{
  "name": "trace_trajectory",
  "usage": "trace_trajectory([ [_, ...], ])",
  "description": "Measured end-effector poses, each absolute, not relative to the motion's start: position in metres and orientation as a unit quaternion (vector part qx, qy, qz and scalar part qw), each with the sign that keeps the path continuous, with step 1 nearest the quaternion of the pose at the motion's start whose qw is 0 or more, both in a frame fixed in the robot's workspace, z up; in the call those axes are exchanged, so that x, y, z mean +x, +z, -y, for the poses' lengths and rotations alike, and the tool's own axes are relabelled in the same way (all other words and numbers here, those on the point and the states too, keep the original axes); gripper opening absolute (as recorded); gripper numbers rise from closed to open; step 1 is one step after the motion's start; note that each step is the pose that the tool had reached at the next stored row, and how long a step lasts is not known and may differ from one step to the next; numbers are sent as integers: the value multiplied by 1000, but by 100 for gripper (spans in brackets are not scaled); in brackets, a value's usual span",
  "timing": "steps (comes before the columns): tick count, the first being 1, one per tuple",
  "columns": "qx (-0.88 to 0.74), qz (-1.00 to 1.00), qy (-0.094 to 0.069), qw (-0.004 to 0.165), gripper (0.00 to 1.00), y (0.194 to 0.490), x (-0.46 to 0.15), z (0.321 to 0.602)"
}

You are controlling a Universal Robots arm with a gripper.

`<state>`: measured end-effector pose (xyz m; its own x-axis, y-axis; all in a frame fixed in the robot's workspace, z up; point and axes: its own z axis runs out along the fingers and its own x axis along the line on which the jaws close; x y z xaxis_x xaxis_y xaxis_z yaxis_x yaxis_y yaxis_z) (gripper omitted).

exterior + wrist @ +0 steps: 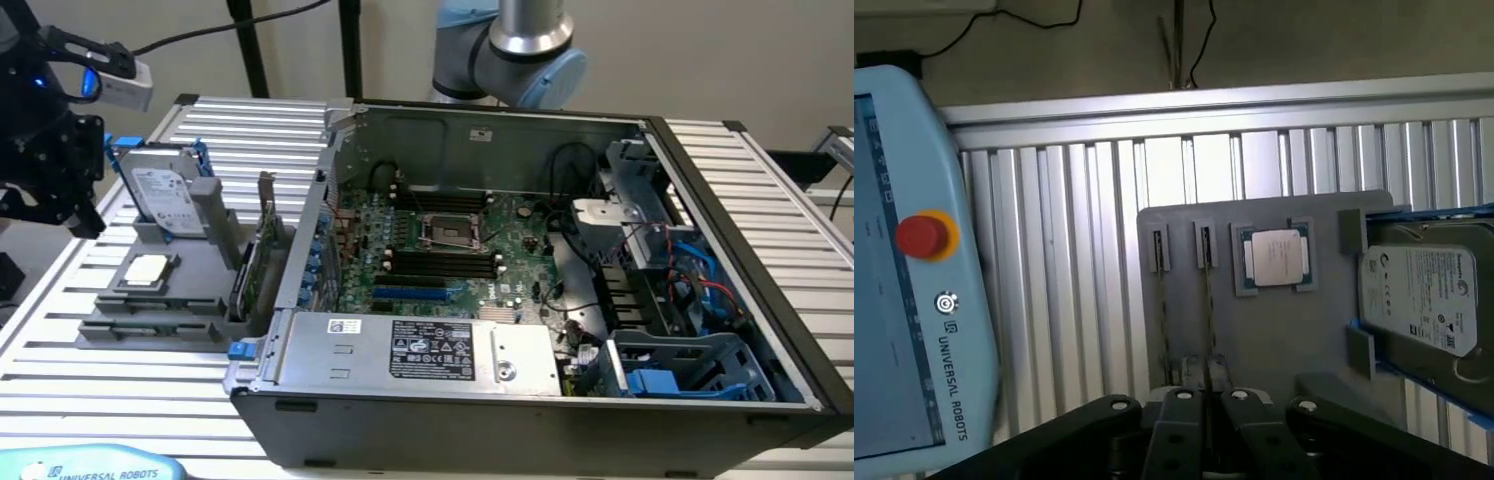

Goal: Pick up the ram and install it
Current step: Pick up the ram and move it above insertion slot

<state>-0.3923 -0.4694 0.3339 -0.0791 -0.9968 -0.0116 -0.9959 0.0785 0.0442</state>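
- The open computer case [534, 430] lies on the slatted table [120, 400]. Its black memory slots [441, 262] are bare beside the processor socket, so the ram is not yet installed and the work stands at the pick.
- The grey parts holder [1274, 340] sits just beside the case, on the exterior view's left. It carries a hard drive [1424, 295] at one end, a silver processor chip [1274, 255] in the middle and two narrow slots at the other end.
- The ram [1207, 300] stands on edge in one of those slots, with a second stick [1163, 300] in the slot next to it. Seen edge-on, both look like thin lines.
- The gripper [1209, 385] hangs above the holder, and in the wrist view the ram's edge runs toward the gap between its fingers. Judged from that, a good pick calls for a straight descent with the pads square to the stick's flat faces. It also calls for a grip near the stick's middle and room kept from the neighbouring stick, so only one comes out.
- The fingers [1182, 410] stand a little apart with a narrow gap between them. They hold nothing and touch nothing that can be seen.
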Motion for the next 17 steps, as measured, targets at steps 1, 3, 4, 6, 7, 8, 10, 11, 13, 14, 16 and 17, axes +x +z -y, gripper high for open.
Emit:
trace_trajectory([
  [1,679,734,-20,11,18,332,-391,470],
  [3,681,732,-20,11,30,329,-389,471],
  [4,682,731,-20,11,30,327,-388,472],
  [6,684,730,-20,11,36,323,-385,472],
  [7,685,728,-20,11,36,321,-385,473],
  [8,686,727,-20,11,36,319,-384,473],
  [10,689,724,-20,11,36,316,-383,474],
  [11,690,723,-20,11,36,314,-382,475],
  [13,693,721,-20,11,36,310,-382,476],
  [14,694,720,-20,11,36,309,-381,477],
  [16,695,719,-20,11,36,305,-381,478],
  [17,695,719,-20,11,36,303,-380,479],
])
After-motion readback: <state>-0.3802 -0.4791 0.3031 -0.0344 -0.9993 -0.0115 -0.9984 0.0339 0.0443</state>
